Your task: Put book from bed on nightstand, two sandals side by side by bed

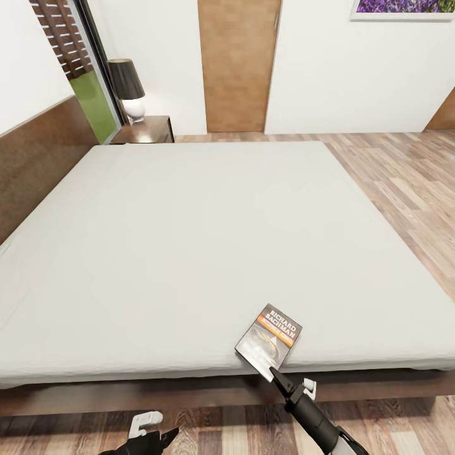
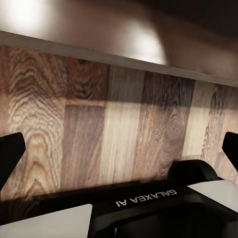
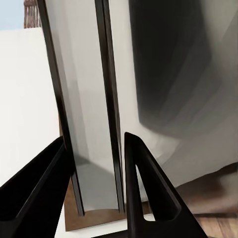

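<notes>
The book (image 1: 268, 336) is held up over the near edge of the bed (image 1: 208, 240), its long side pointing at the right gripper (image 1: 273, 373), whose fingers are at its corner.

The left gripper (image 1: 165, 436) hangs spread over the floor (image 2: 99, 124).

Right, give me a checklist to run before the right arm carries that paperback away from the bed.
1. Right gripper at the dark grey paperback book with white lettering and orange band: ok, its tips meet the book's near corner.
2. Book between the fingers: ok, the right wrist view shows its edge between them.
3. Firm closure on the book: cannot tell.
4. Book off its footing: ok, it is held up above the near edge of the pale grey-white mattress.
5. Dark brown wooden nightstand top free: not ok, a black-shaded lamp takes part of it.
6. Left gripper out of the way: ok, low over the wood-plank floor, open.
</notes>
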